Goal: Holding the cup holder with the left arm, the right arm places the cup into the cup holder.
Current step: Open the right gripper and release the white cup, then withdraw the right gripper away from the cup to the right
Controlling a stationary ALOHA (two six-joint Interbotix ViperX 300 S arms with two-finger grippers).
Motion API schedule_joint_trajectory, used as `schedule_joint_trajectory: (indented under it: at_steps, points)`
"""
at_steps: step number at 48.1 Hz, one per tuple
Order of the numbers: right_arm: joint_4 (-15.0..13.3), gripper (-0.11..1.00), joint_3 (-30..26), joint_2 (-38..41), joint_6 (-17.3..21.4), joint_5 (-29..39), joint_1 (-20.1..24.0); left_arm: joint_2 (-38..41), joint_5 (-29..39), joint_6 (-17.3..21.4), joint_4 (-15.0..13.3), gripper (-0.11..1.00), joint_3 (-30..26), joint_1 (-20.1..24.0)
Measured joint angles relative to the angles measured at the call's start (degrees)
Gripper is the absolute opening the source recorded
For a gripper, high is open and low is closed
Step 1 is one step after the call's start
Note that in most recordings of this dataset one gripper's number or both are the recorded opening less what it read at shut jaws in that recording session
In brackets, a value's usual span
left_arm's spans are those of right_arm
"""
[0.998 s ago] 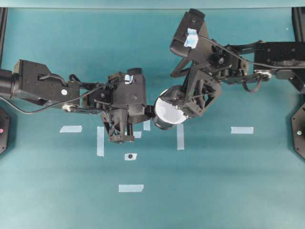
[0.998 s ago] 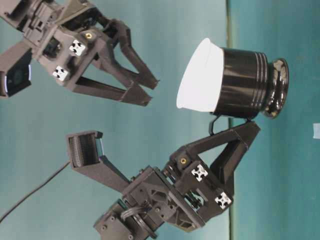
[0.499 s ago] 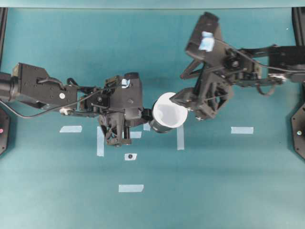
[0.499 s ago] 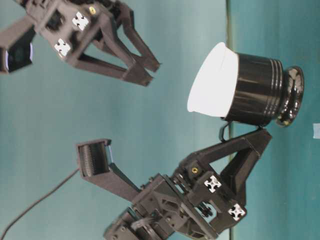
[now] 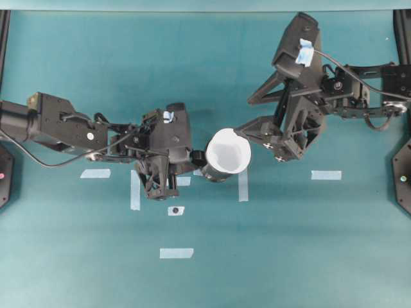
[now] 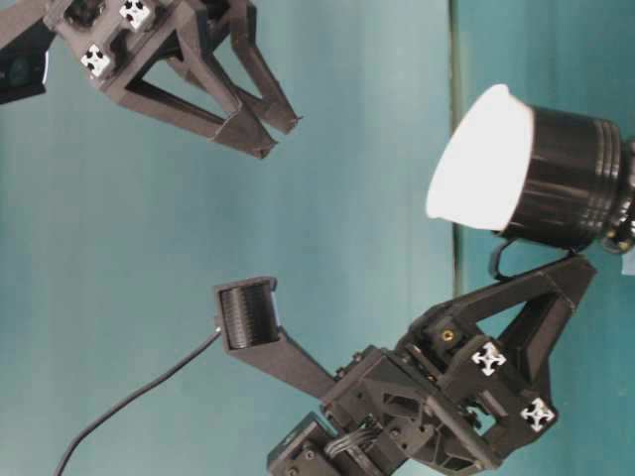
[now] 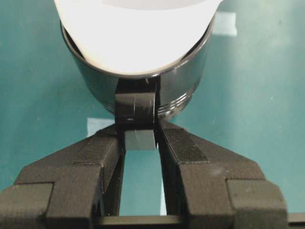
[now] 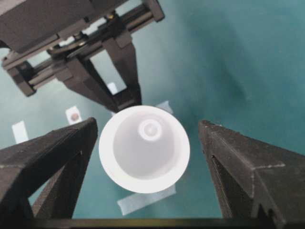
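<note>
Cup (image 5: 228, 153): seated in holder (image 6: 575, 178).
Left claw (image 7: 139, 143): clamped on holder handle (image 7: 136, 109).
Right claw (image 8: 147, 157): wide, clear of cup.

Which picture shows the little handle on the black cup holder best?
The left wrist view: the handle sits pinched between the left gripper fingers. The table-level view shows only a thin loop; the overhead barely shows it; the right wrist view hides it.
</note>
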Motion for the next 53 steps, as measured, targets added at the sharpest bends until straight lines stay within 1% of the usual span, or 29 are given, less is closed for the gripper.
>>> schedule_joint_trajectory:
  at_steps: [19,27,53]
  points:
    - [1.2,0.94,1.9,-0.4,0.0,-2.0,0.0,1.5,0.0,0.0,0.0,0.26,0.9,-0.4]
    - [1.7,0.94,2.5,-0.4,0.0,-2.5,0.0,2.3,0.0,-0.9,0.0,0.26,0.9,-0.5]
    - [1.8,0.94,3.1,-0.4,-0.1,-2.9,0.0,2.4,0.0,-1.3,-0.1,0.26,0.9,-0.6]
